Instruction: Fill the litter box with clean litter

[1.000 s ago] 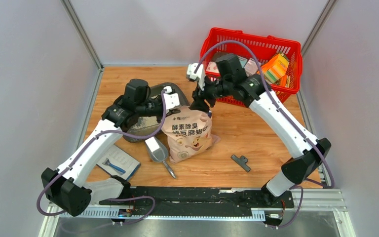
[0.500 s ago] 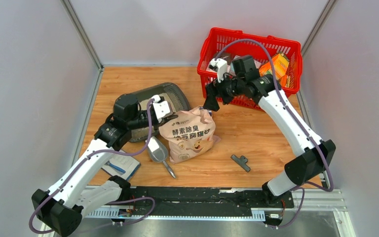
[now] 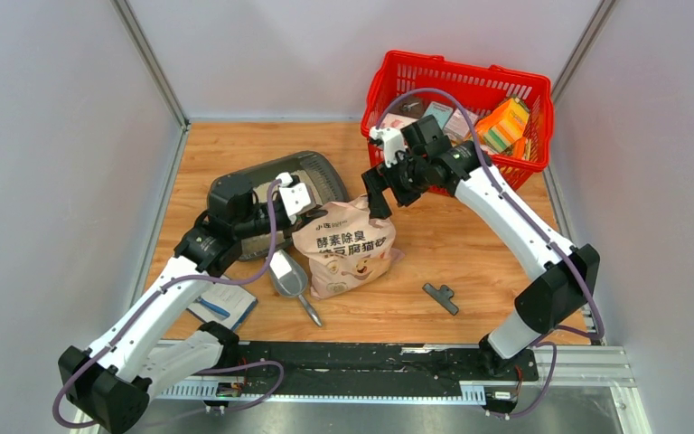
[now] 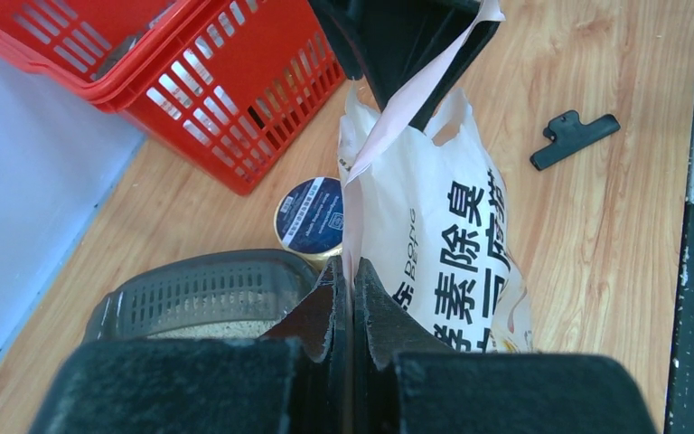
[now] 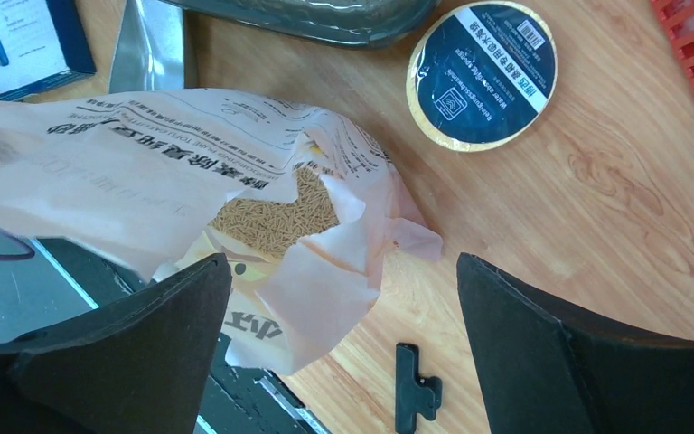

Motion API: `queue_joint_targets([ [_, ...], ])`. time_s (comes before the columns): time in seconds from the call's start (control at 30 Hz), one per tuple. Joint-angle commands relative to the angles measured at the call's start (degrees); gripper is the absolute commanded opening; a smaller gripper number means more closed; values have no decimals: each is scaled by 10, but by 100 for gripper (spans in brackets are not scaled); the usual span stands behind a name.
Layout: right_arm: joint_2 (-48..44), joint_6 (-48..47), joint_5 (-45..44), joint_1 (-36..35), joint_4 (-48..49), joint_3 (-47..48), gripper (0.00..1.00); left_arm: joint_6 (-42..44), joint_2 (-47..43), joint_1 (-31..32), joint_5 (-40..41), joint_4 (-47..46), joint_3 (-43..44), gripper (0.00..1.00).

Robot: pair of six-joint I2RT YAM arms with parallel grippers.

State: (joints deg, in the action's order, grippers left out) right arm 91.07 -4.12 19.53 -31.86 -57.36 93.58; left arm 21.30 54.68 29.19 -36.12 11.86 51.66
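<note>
Just below the right tool [image 5: 341,271] lies clean litter [image 5: 276,215].

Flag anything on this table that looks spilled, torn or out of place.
No spill shows on the table. The mouth of the litter bag is ragged and gapes, with the clean litter visible inside; the left gripper is shut on a stretched strip of its edge. A black clip lies loose near the bag.

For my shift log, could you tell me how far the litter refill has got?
Done: the bag is open, litter showing inside. In hand: the left gripper pinches its edge; the right gripper hangs open. To do: pouring into the tray.
</note>
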Motion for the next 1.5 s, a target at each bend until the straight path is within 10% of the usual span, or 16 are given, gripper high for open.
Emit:
queue_joint_targets([
  [0.0, 12, 28, -38, -27, -6, -5, 100, -15, -29, 5, -12, -89, 5, 0],
  [0.37, 20, 54, -273, -50, -15, -37, 100, -17, -41, 7, -9, -103, -9, 0],
  [0.77, -32, 15, -231, 12, -12, -46, 97, -6, -43, 8, -17, -85, -5, 0],
  [0.9, -27, 15, -108, 7, -11, -24, 86, -7, -34, 11, -19, -93, -3, 0],
  [1.33, -5, 21, -93, -12, -23, -42, 64, 4, 1, 24, -17, -102, 34, 0],
  [1.47, -6, 32, -77, -13, -24, -43, 36, 8, 1, 24, -15, -101, 35, 0],
])
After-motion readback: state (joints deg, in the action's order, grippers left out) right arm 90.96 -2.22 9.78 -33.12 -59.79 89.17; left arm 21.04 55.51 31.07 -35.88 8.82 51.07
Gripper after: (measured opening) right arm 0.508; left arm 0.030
